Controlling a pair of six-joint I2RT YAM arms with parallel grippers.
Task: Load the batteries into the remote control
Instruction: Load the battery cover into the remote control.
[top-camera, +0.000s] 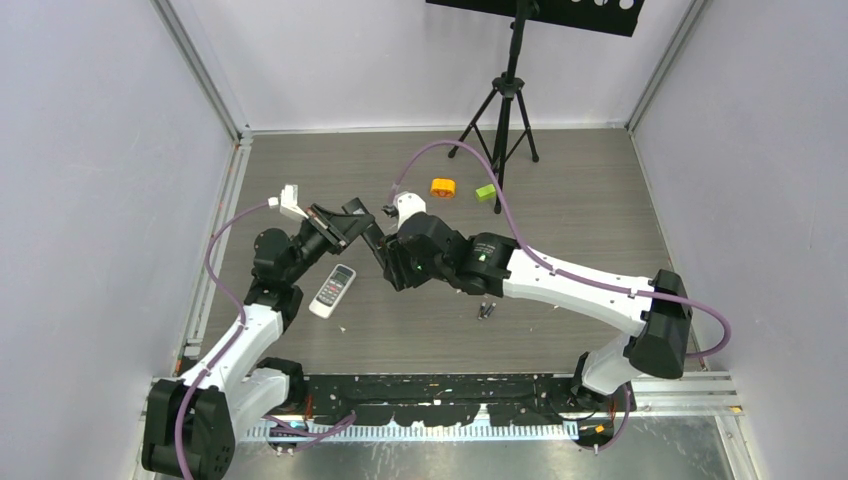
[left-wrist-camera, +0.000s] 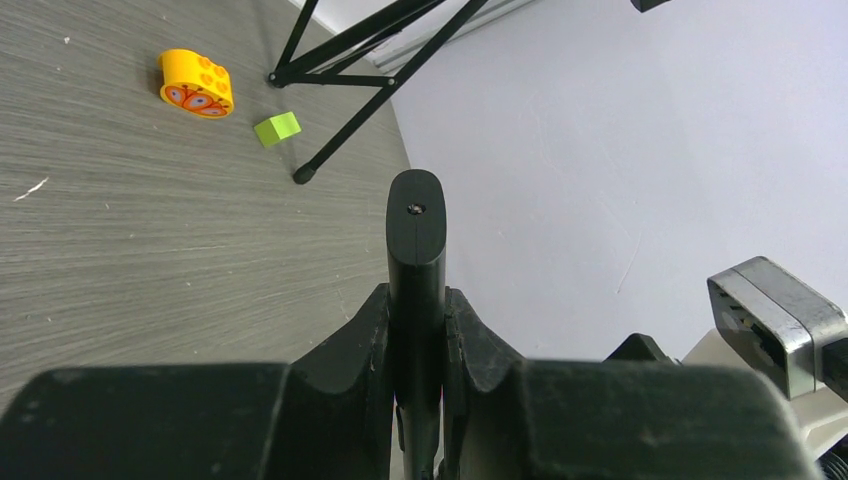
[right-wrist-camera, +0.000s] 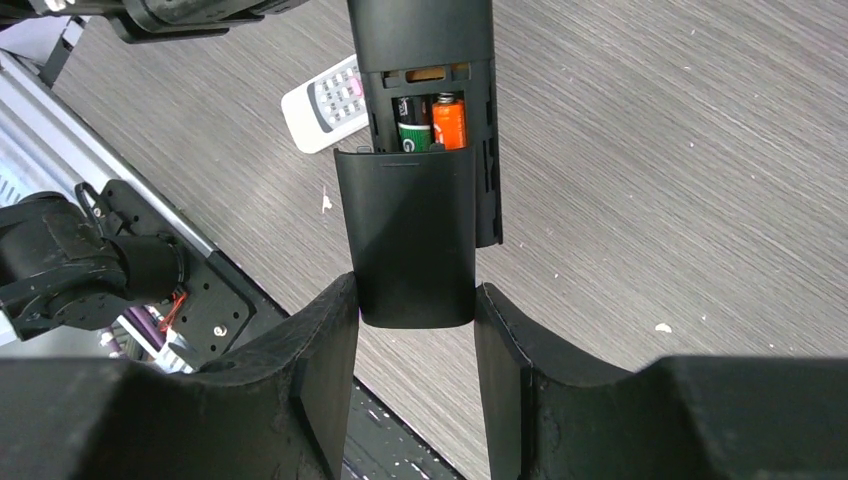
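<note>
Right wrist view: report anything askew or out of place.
The cover, held in the right pincer, sits only partway over the black remote and is shifted sideways, leaving one remote edge bare beside it. The green battery and orange battery are uncovered.

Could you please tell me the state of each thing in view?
Black remote: held by shut left gripper, compartment partly uncovered.
Battery cover: gripped by right gripper, partly on.
Green battery, orange battery: seated inside compartment.
Grey batteries: loose on table.
White remote: lying buttons-up on table.
</note>
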